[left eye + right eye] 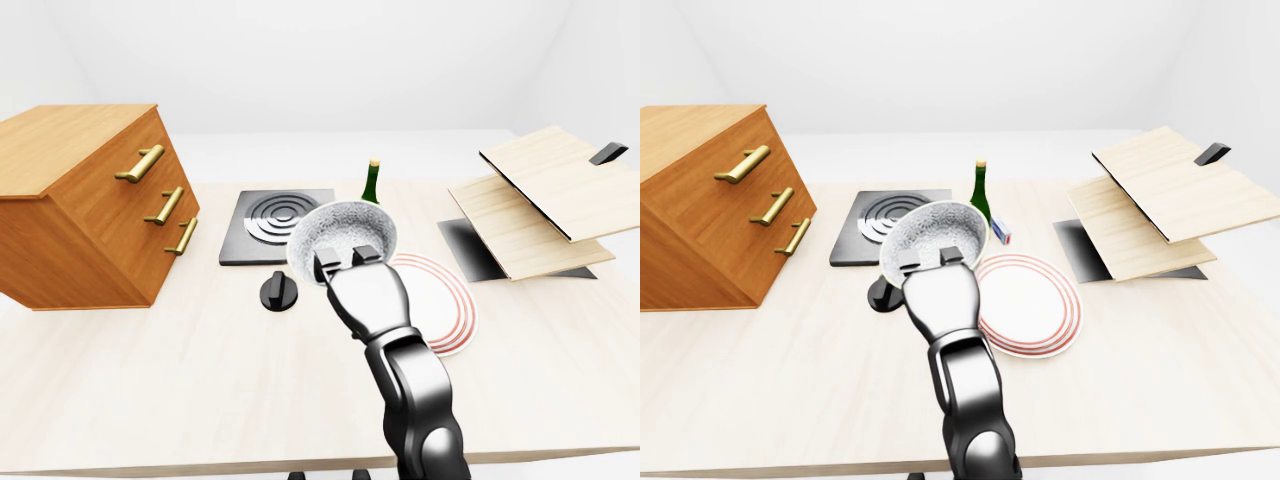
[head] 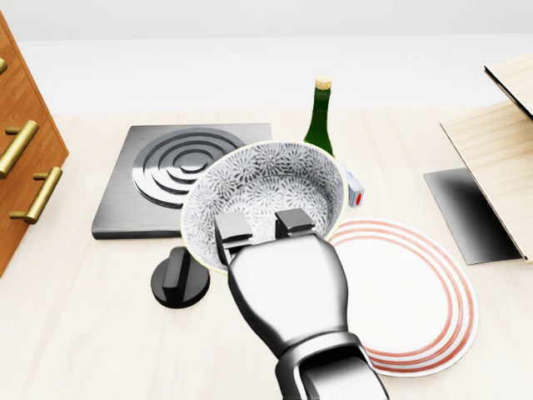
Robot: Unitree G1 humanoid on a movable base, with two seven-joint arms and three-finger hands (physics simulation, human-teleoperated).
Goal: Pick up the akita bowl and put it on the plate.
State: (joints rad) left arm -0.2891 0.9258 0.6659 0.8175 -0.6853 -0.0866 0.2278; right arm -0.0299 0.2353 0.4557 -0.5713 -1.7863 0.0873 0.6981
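Observation:
The akita bowl (image 2: pixel 266 187), white with a grey flower pattern inside, hangs tilted above the table, its mouth turned towards the camera. My right hand (image 2: pixel 262 225) is shut on the bowl's lower rim, two fingertips showing inside it. The white plate (image 2: pixel 416 300) with red rings lies flat on the table just right of the bowl, and in the head view the bowl overlaps its upper left edge. My left hand's fingertips just show at the bottom edge of the left eye view.
A black stove plate (image 2: pixel 175 167) and its round knob (image 2: pixel 179 283) lie left of the bowl. A green bottle (image 2: pixel 320 117) and a small box (image 2: pixel 356 190) stand behind it. A wooden drawer cabinet (image 1: pixel 80 210) is at far left, tilted wooden boards (image 1: pixel 540 200) over a dark mat (image 2: pixel 466 212) at right.

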